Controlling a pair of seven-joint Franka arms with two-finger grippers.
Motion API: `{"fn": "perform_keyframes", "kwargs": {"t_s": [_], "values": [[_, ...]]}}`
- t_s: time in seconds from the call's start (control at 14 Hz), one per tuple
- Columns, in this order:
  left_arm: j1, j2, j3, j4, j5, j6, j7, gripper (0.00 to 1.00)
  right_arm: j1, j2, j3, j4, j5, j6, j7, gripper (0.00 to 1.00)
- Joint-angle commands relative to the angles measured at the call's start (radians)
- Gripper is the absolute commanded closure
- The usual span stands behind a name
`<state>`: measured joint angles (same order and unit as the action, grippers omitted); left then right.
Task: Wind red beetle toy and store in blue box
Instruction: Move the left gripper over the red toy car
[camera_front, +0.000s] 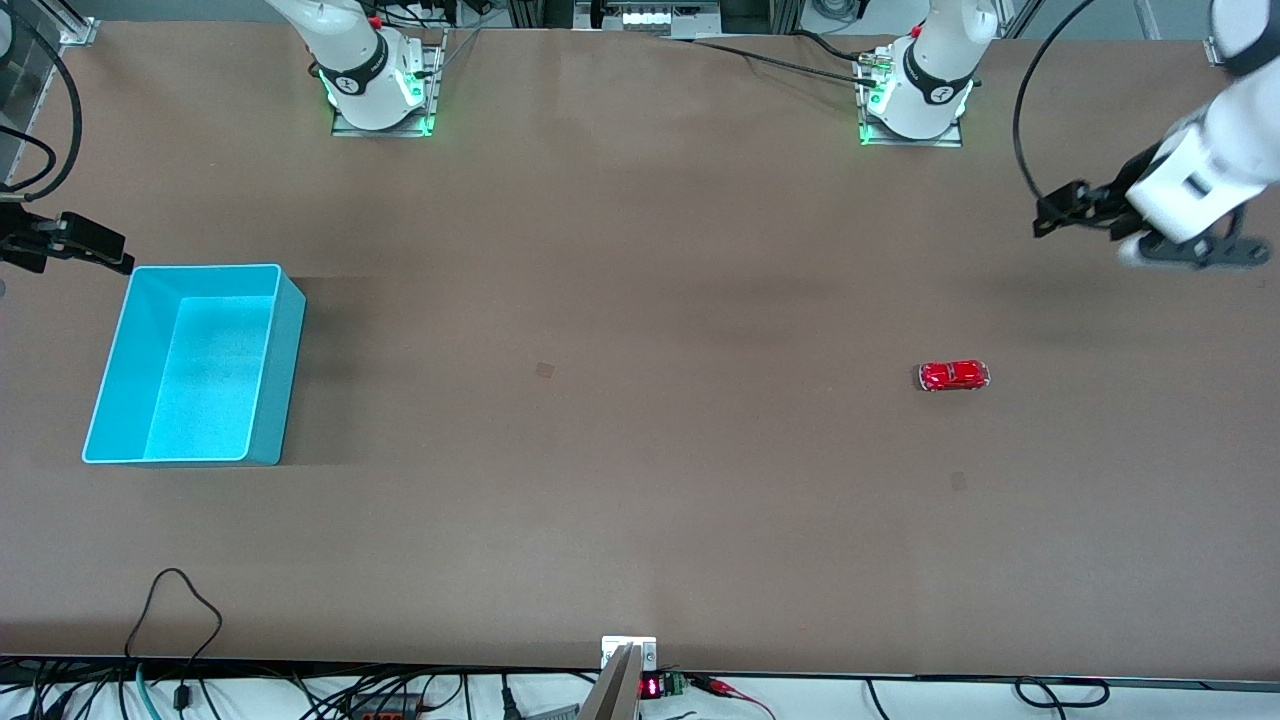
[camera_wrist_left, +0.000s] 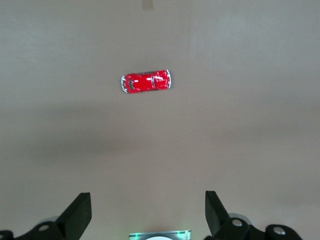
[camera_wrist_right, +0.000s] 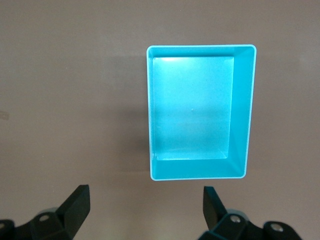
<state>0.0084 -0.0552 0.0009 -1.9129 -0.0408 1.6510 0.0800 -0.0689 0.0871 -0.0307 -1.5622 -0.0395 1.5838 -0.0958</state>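
The red beetle toy (camera_front: 954, 375) stands alone on the brown table toward the left arm's end; it also shows in the left wrist view (camera_wrist_left: 146, 81). My left gripper (camera_front: 1047, 216) hangs open and empty over the table at that end, apart from the toy; both spread fingers show in its wrist view (camera_wrist_left: 147, 200). The blue box (camera_front: 285, 370) stands empty toward the right arm's end and shows in the right wrist view (camera_wrist_right: 241, 115). My right gripper (camera_front: 118, 258) hangs open and empty just off the box's far corner, not touching it (camera_wrist_right: 145, 195).
The two arm bases (camera_front: 380, 95) (camera_front: 915, 100) stand along the table's far edge. Cables (camera_front: 185, 600) and a small display (camera_front: 650, 687) lie at the near edge. A wide stretch of bare brown table lies between box and toy.
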Motion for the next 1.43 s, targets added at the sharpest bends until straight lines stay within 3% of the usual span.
{"fn": "perform_keyframes", "kwargs": {"t_s": [0.0, 0.57, 0.71, 0.93, 1.36], "values": [[0.001, 0.116, -0.006, 0.02, 0.013, 0.062, 0.128, 0.0, -0.011, -0.007, 0.006, -0.012, 0.02, 0.007, 0.007, 0.0], [0.004, 0.343, -0.01, -0.002, 0.016, 0.312, 0.619, 0.0, -0.011, -0.004, 0.006, -0.01, 0.023, 0.008, 0.008, 0.0], [0.001, 0.374, -0.01, -0.002, 0.016, 0.36, 0.79, 0.0, -0.011, -0.004, 0.006, -0.01, 0.023, 0.008, 0.008, 0.0], [0.002, 0.399, -0.038, -0.005, 0.14, 0.412, 0.978, 0.0, -0.009, -0.004, 0.006, -0.01, 0.023, 0.008, 0.008, 0.0], [0.037, 0.428, -0.056, -0.121, 0.148, 0.651, 1.336, 0.0, -0.011, -0.004, 0.006, -0.01, 0.023, 0.008, 0.008, 0.0]]}}
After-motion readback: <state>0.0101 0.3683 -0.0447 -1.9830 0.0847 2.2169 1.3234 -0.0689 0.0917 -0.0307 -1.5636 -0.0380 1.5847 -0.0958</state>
